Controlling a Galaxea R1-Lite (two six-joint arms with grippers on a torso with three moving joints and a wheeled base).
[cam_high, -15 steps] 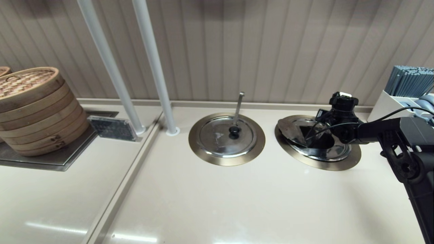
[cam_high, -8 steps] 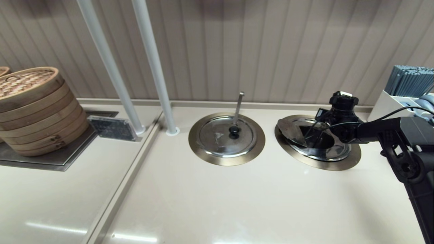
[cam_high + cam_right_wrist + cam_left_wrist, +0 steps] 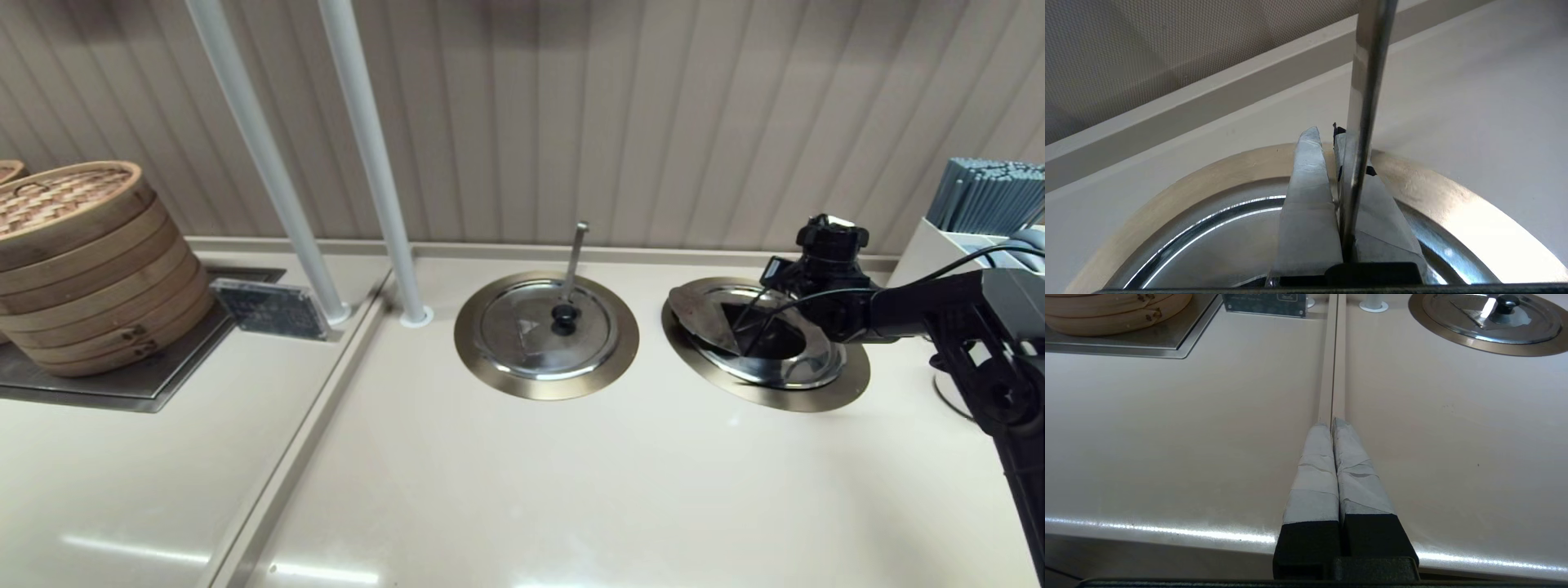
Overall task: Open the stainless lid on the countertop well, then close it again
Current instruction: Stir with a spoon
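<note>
The countertop well's brass rim (image 3: 849,380) lies at the right of the counter. Part of the stainless lid (image 3: 702,314) stands tilted up at the well's left side, and a dark triangular opening (image 3: 767,335) shows beside it. My right arm reaches over the well's back right, its wrist hiding the fingers from the head. In the right wrist view the right gripper (image 3: 1325,132) is shut above the steel lid surface (image 3: 1208,245) and the rim (image 3: 1208,183). The ladle handle (image 3: 1367,81) runs close across the fingers; no knob shows. My left gripper (image 3: 1332,422) is parked, shut, over the counter's front edge.
The twin lid (image 3: 539,331) with its near-vertical ladle handle (image 3: 575,253) sits mid-counter. Bamboo steamers (image 3: 82,261) stand far left beside a small sign (image 3: 269,309). Two white poles (image 3: 367,163) rise at the back. A white holder of sticks (image 3: 980,204) stands far right.
My right arm has drawn slightly up and to the right over the well. The raised part of the lid has hardly moved. The left arm is still.
</note>
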